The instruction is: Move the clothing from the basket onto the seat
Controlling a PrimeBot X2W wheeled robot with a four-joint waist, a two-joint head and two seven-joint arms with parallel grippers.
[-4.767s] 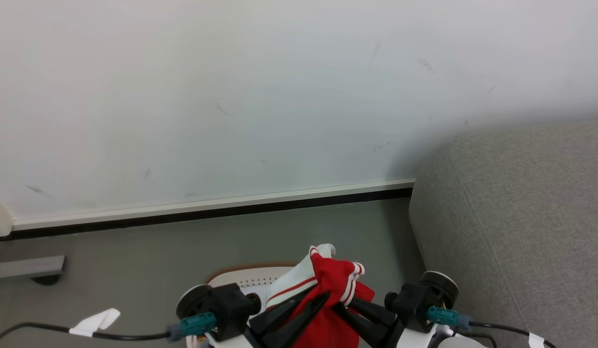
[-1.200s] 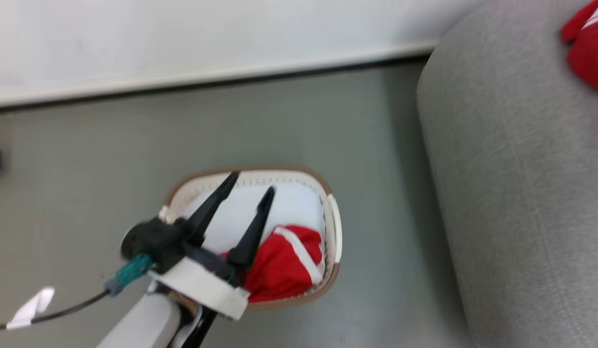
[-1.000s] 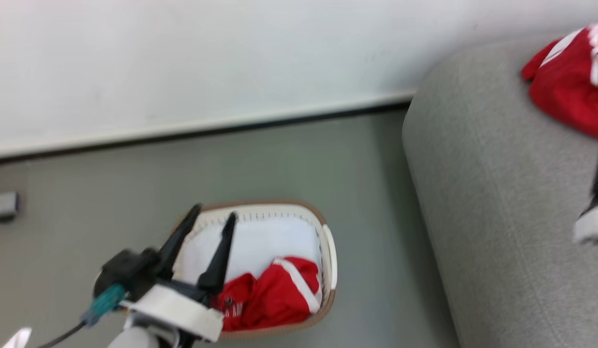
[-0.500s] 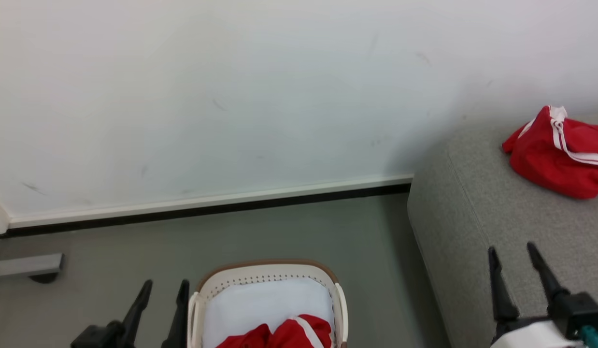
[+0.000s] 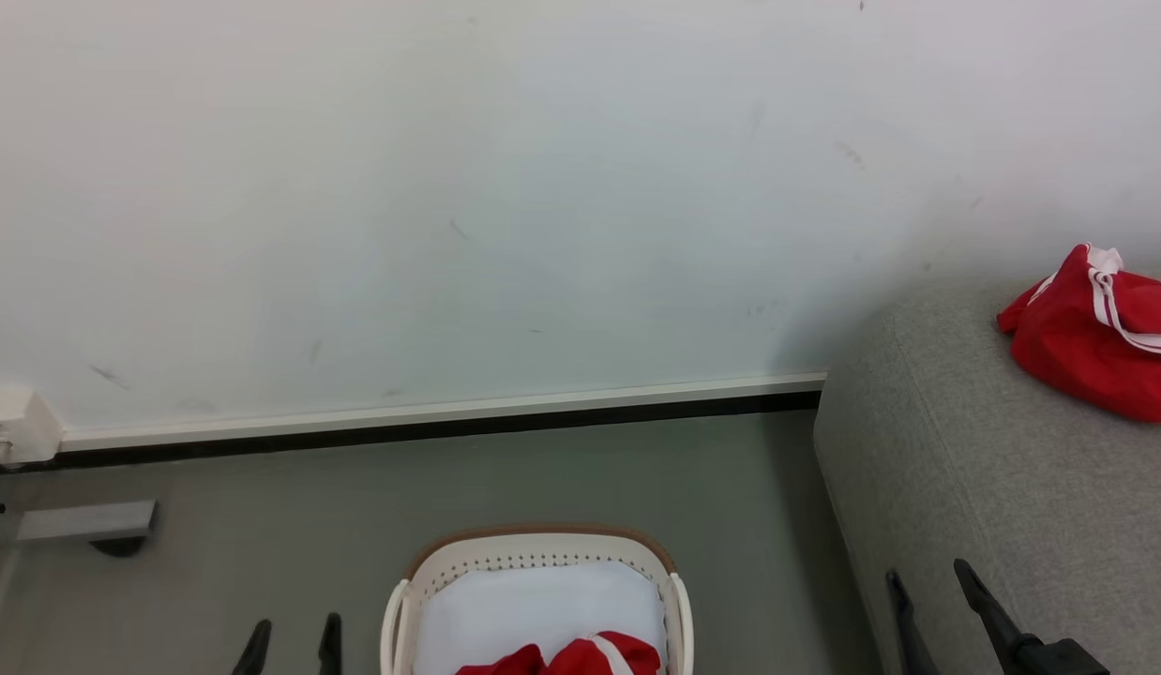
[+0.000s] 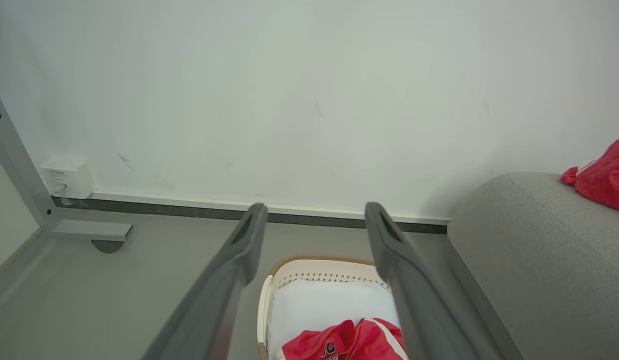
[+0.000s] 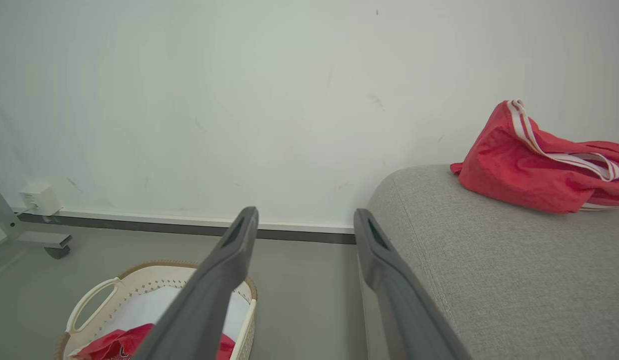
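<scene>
Left gripper point(image 6: 314, 217) and right gripper point(image 7: 305, 217) both spread wide, empty, touching nothing. One red striped garment point(image 7: 529, 165) lies bunched on the grey sofa point(image 7: 489, 290), far right; a second red garment point(image 6: 347, 342) sits crumpled in the white laundry basket point(image 5: 543, 542) left of it.

No legible text, clothing point(image 6: 350, 342) lettering unreadable

I see one red striped garment point(image 5: 1092, 352) crumpled on the grey seat point(image 5: 965, 497), right edge; a second garment point(image 5: 566, 659), seemingly bunched, sits in the white basket point(image 5: 541, 542), bottom centre.
</scene>
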